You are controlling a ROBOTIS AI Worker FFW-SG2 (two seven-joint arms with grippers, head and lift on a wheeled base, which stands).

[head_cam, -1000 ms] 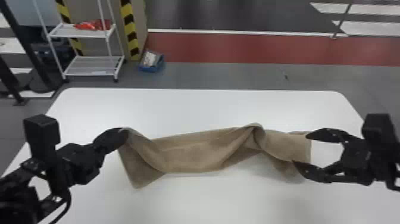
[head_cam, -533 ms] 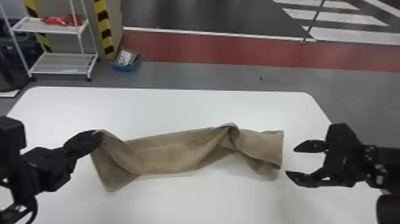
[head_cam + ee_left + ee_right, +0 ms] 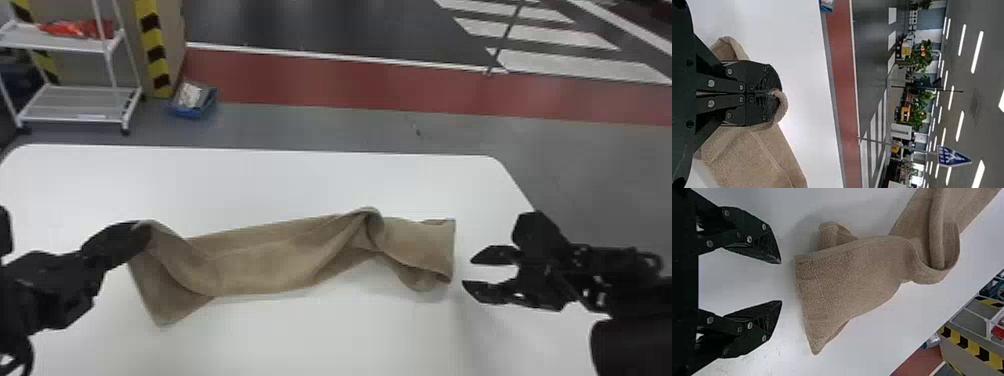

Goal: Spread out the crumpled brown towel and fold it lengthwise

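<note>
Head view: right gripper (image 3: 467,271) is approaching the brown towel (image 3: 260,265), spread wide, empty.
Left gripper (image 3: 777,93): tightly clamping one end.
Towel: lying twisted, needing spreading first.

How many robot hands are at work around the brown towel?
2. The left hand is shut on the towel at its left end; the right hand is open, just beyond its right end.

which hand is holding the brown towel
The left hand: its fingers are closed on the towel, while the right hand stands open, not touching it.
</note>
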